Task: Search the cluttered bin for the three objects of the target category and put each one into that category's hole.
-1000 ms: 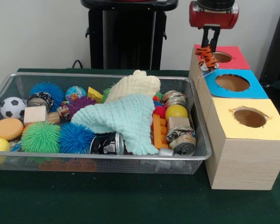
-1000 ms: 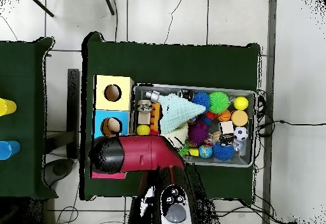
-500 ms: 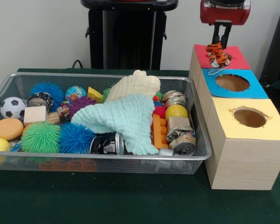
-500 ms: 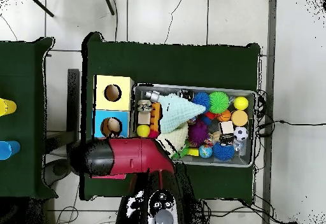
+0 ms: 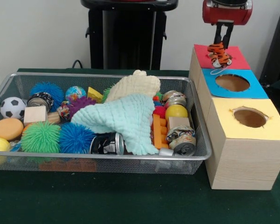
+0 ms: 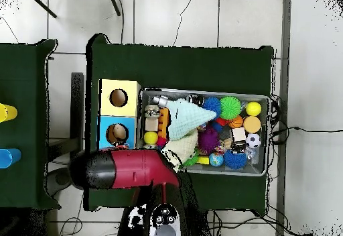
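Observation:
My gripper is shut on a small orange and black striped plush tiger. It holds the tiger just above the red top panel of the far wooden box. The round hole in that panel is hidden behind the tiger. In the overhead view the red arm covers the red box and the gripper. The silver wire-mesh bin stands left of the boxes, full of toys; it also shows in the overhead view. No yellow duck or brown monkey shows.
A blue-topped hole and a yellow-topped hole lie nearer the camera. In the bin, a mint cloth and a cream cloth cover the middle, with spiky balls, cans, a soccer ball and orange bricks around them.
My gripper has carried the tiger from the red and blue panels' shared edge further back and to the right, over the red panel. In the overhead view the arm has swung left.

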Available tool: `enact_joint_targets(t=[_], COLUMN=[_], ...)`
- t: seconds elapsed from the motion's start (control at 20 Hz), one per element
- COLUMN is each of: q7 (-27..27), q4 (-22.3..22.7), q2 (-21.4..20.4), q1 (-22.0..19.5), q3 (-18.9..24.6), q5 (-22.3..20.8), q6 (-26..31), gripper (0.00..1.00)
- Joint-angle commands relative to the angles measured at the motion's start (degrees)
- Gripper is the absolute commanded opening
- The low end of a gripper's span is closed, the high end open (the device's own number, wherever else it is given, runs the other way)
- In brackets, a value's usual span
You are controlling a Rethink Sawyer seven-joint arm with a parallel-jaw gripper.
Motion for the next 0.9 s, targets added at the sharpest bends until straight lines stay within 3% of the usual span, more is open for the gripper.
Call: enact_joint_targets(t=[0.05,0.4,0.9], q7=[11.2,7.8,6.53], q4=[9.42,12.26,16.64], q2=[4.61,6.55,4.13], q1=[-0.71,-2.73,-2.06], q3=[-0.04,1.23,0.94], q5=[-1.24,-1.91,-2.98], q6=[-13.54,-18.36,-19.68], gripper=[0.0,0.0,0.0])
